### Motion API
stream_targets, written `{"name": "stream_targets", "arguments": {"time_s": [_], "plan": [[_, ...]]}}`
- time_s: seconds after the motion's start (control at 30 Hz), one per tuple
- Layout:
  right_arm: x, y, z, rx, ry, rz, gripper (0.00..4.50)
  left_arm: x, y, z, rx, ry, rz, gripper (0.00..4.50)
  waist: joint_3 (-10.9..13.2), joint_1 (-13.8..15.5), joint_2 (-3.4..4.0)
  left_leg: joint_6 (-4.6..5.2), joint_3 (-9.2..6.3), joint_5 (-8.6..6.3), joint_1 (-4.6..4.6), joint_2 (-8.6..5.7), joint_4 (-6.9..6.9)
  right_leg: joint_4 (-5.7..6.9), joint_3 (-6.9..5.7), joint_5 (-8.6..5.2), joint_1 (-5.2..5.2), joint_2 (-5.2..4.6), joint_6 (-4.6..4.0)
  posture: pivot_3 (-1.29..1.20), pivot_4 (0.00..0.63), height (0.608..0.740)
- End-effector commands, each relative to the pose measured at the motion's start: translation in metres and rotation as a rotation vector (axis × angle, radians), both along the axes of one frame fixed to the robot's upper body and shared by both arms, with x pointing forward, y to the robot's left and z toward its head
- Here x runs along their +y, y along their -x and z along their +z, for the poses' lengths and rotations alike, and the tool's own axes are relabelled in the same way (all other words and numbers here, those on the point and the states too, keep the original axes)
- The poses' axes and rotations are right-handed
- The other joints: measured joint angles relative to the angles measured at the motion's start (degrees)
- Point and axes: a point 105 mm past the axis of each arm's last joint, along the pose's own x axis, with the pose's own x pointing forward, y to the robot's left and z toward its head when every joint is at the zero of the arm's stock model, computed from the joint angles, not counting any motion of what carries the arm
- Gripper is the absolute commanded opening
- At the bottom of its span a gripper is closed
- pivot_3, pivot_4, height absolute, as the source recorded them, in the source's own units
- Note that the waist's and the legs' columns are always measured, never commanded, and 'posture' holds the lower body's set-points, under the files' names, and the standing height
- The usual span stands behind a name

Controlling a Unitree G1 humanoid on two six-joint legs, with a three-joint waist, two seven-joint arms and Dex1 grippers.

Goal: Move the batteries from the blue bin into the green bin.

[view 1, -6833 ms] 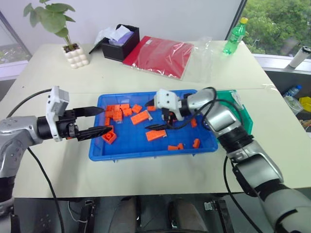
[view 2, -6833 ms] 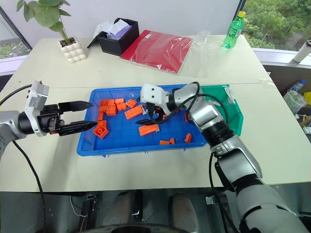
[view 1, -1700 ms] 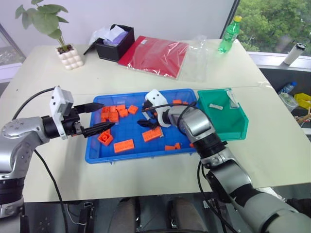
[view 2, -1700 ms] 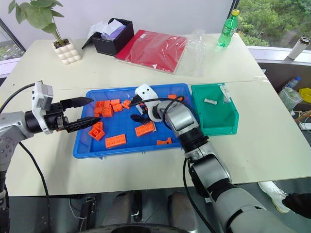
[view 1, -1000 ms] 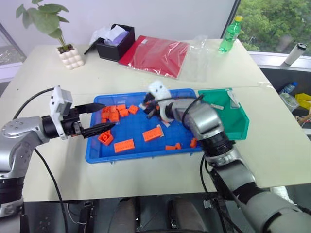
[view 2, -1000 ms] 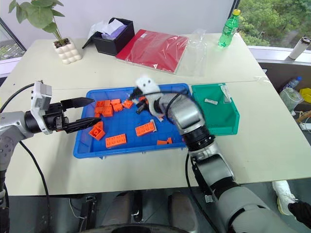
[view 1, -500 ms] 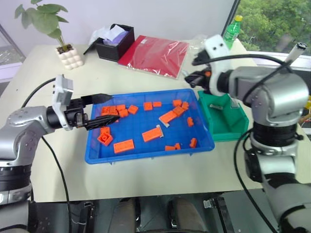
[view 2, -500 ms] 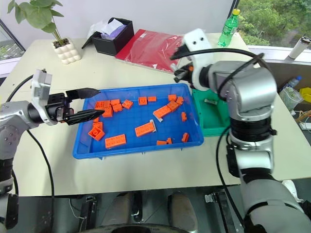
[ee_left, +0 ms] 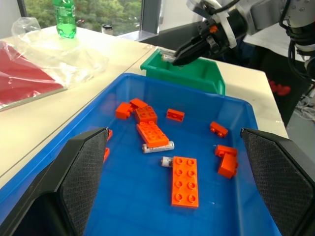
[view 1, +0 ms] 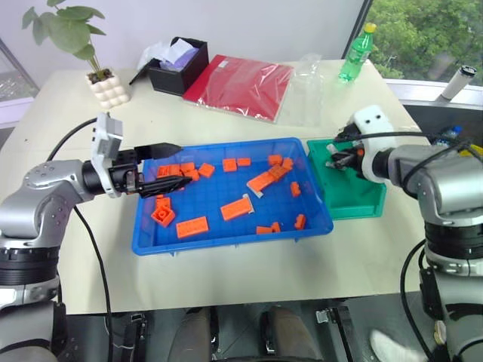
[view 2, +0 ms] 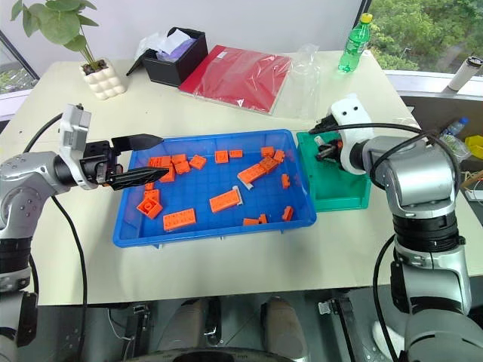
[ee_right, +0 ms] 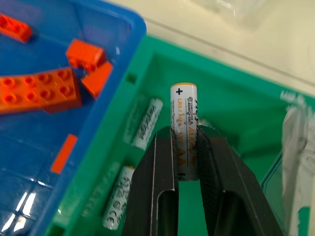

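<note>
— Where's the right gripper (ee_right: pixel 186 147)?
— Over the green bin (ee_right: pixel 236 113), jaws clamped on a battery (ee_right: pixel 184 130).
— And the left gripper (ee_left: pixel 177 182)?
— Jaws wide above the blue bin (ee_left: pixel 246 110), where two batteries (ee_left: pixel 157 146) lie among orange bricks (ee_left: pixel 185 181).

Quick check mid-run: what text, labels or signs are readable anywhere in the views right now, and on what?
"+" and "AA": on the battery clamped in the right gripper, over the green bin.
Remaining print on that battery: too blurred to read reliably.
Two batteries lying in the green bin: print unreadable.
Green bottle label: too small to read.
</note>
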Motion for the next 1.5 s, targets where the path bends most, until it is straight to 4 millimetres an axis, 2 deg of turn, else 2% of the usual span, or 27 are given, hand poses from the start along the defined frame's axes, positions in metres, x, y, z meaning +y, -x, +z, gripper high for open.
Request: {"name": "stream_targets", "arguments": {"time_s": [0.03,0.2,0.23,0.3,0.47,0.5,0.57,0.6,0.7,0.8,0.9,1.0,1.2,1.3,1.5], "plan": [[-0.01,0.0,0.013,-0.072,0.014,-0.019,0.06,0.001,0.002,0.01,-0.051,-0.001,-0.003,4.5,0.0,0.03,0.0,0.0,0.0,0.0,0.0,0.0,0.0,0.0,0.0,0.0,0.0,0.0,0.0,0.0,0.15,0.74],[-0.024,-0.001,0.006,-0.07,0.039,-0.057,0.06,0.001,0.003,0.01,-0.055,-0.002,0.001,4.5,0.0,0.08,0.0,0.0,0.0,0.0,0.0,0.0,0.01,-0.04,0.0,0.0,0.03,0.0,0.0,0.0,0.15,0.74],[-0.025,-0.001,0.006,-0.071,0.039,-0.057,1.08,0.001,0.003,0.01,-0.056,-0.002,0.002,4.5,0.0,0.08,0.0,0.0,0.0,0.0,0.0,0.0,0.01,-0.04,0.0,0.0,0.03,0.0,0.0,0.0,0.15,0.74],[-0.027,-0.002,0.006,-0.075,0.045,-0.06,1.86,0.002,0.003,0.011,-0.057,-0.002,0.005,4.5,0.0,0.1,0.0,-0.01,0.0,0.0,0.0,0.0,0.01,-0.05,0.0,0.0,0.03,0.0,0.0,0.0,0.15,0.74],[-0.032,-0.003,0.006,-0.085,0.079,-0.079,4.33,0.002,0.002,0.011,-0.058,-0.002,0.009,4.5,0.0,0.14,0.0,-0.01,0.0,0.01,0.0,0.0,0.01,-0.04,0.0,0.0,0.04,0.0,0.0,0.0,0.15,0.74],[-0.035,-0.003,0.007,-0.094,0.099,-0.081,4.43,0.002,0.002,0.011,-0.058,-0.002,0.009,4.5,0.0,0.16,0.0,-0.01,0.0,0.01,0.0,0.0,0.01,-0.04,0.0,0.0,0.04,0.01,0.0,0.0,0.15,0.74],[-0.034,-0.007,0.016,-0.139,0.154,-0.046,4.43,0.002,0.002,0.01,-0.057,-0.002,0.009,4.5,0.0,0.17,0.0,-0.01,0.0,0.01,0.0,0.0,0.02,-0.04,0.0,0.0,0.04,0.0,0.0,0.0,0.15,0.74],[-0.026,-0.01,0.027,-0.185,0.186,0.024,4.43,0.001,0.002,0.01,-0.055,-0.003,0.008,4.5,0.0,0.23,0.0,-0.01,0.0,0.01,0.0,0.0,0.03,-0.04,0.0,0.0,0.04,0.0,0.0,0.0,0.15,0.74],[0.013,-0.004,0.045,-0.206,0.215,0.276,4.43,0.002,0.002,0.009,-0.052,-0.009,0.005,4.5,0.03,0.03,0.04,-0.01,0.02,0.01,0.0,-0.01,0.05,-0.06,0.0,0.0,0.04,0.0,0.0,0.0,0.15,0.74],[0.054,0.014,0.047,-0.184,0.247,0.538,4.43,0.002,0.002,0.01,-0.049,-0.016,0.001,4.5,0.03,-0.16,0.05,-0.01,0.01,0.0,0.02,0.09,-0.01,-0.07,0.03,0.0,0.01,0.14,0.0,0.0,0.15,0.74],[0.087,0.026,0.047,-0.186,0.238,0.711,4.43,0.001,0.004,0.007,-0.043,-0.035,-0.007,4.5,0.03,-0.06,0.05,0.0,-0.03,0.0,0.01,0.16,-0.03,-0.12,0.03,0.0,0.03,0.23,0.0,0.0,0.15,0.74],[0.11,0.027,0.041,-0.194,0.238,0.802,4.43,-0.001,0.005,0.004,-0.041,-0.053,-0.015,4.5,0.03,-0.03,0.05,-0.01,-0.03,0.0,0.0,0.15,0.06,-0.13,0.03,0.0,0.07,0.2,0.0,0.0,0.15,0.74],[0.139,0.033,0.003,-0.158,0.285,0.984,4.43,-0.003,0.012,0.001,-0.037,-0.073,-0.025,4.5,0.02,0.23,0.03,-0.01,-0.03,0.0,0.0,0.13,0.15,-0.12,0.03,0.0,0.12,0.15,0.0,0.0,0.15,0.74],[0.147,0.04,-0.013,-0.13,0.319,1.083,4.43,-0.002,0.015,0.0,-0.034,-0.073,-0.02,4.5,0.02,0.24,0.04,-0.01,-0.04,0.01,0.0,0.13,0.16,-0.12,0.03,0.0,0.13,0.15,0.0,0.0,0.15,0.74],[0.155,0.049,-0.028,-0.094,0.355,1.225,4.43,-0.002,0.021,-0.003,-0.021,-0.072,-0.009,4.5,0.02,0.08,0.03,-0.01,-0.05,0.01,0.01,0.14,0.18,-0.1,0.02,0.0,0.13,0.17,0.0,0.0,0.15,0.74]]}}
